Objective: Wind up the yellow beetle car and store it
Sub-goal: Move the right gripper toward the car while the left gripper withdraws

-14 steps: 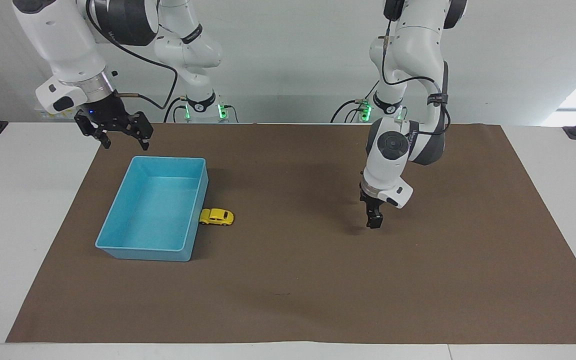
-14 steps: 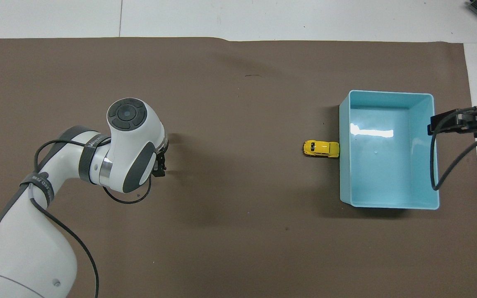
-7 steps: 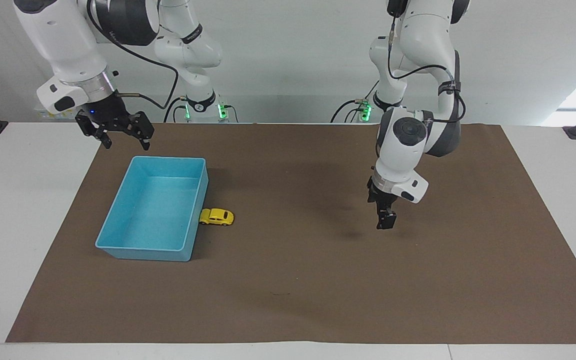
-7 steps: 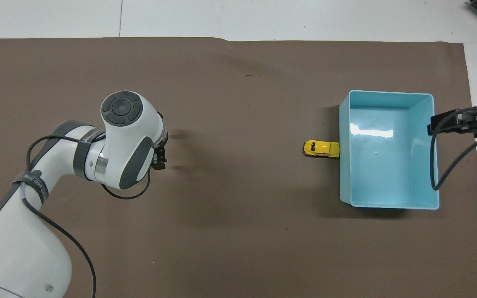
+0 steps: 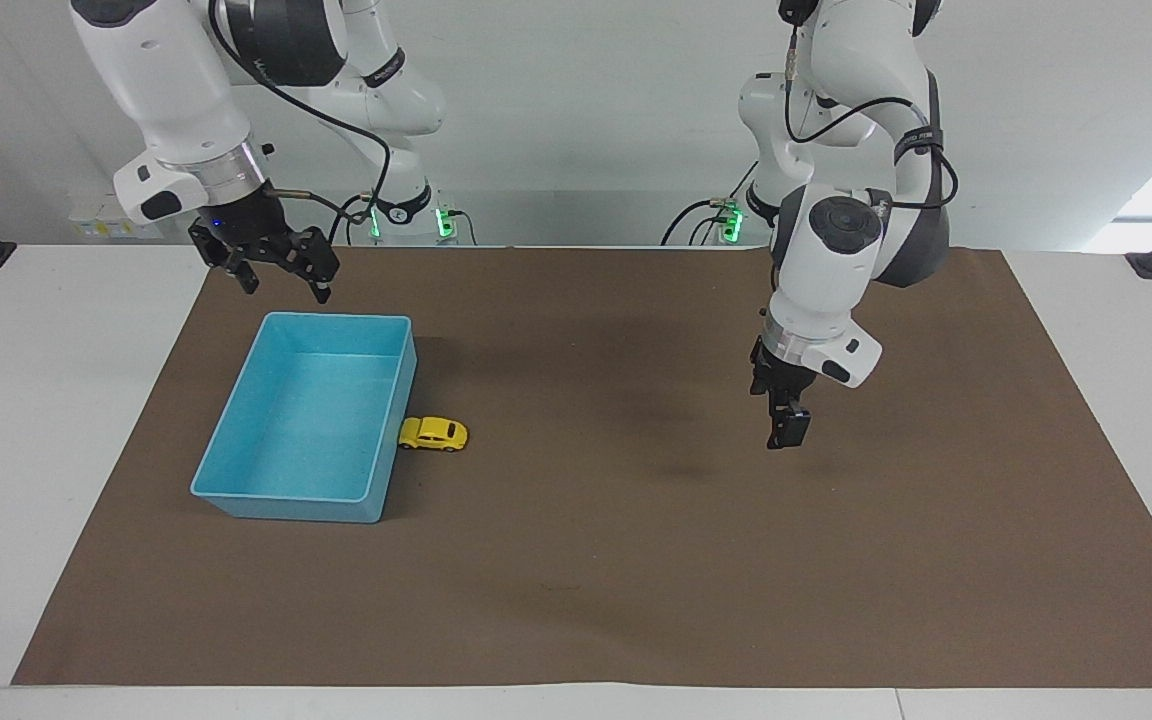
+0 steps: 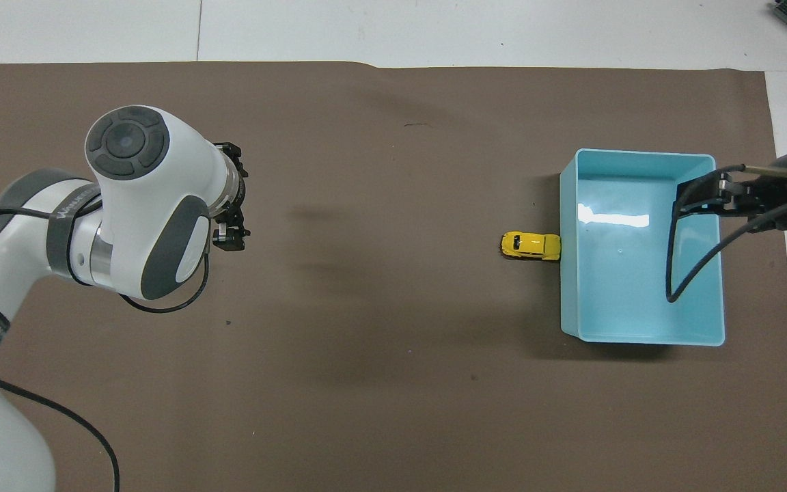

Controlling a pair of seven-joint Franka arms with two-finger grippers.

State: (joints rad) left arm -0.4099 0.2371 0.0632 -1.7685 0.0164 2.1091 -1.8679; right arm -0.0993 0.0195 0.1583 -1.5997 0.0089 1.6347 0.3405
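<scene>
The right gripper (image 5: 276, 278) was seen spread and empty, raised over the tray's (image 5: 236, 440) side away from the car; the tray itself held nothing; the car (image 5: 433, 433) was found on the mat (image 5: 636, 580), touching the tray's wall on the side toward the left arm's end, upright on its wheels; the left gripper (image 5: 786, 432) was hung over bare mat, well apart from the car, its side turned to the camera, taken to be open and empty. The storing step was judged to be in hand, nothing yet gripped; a descent onto the car's body was called for next, with fingers kept off the tray wall.
</scene>
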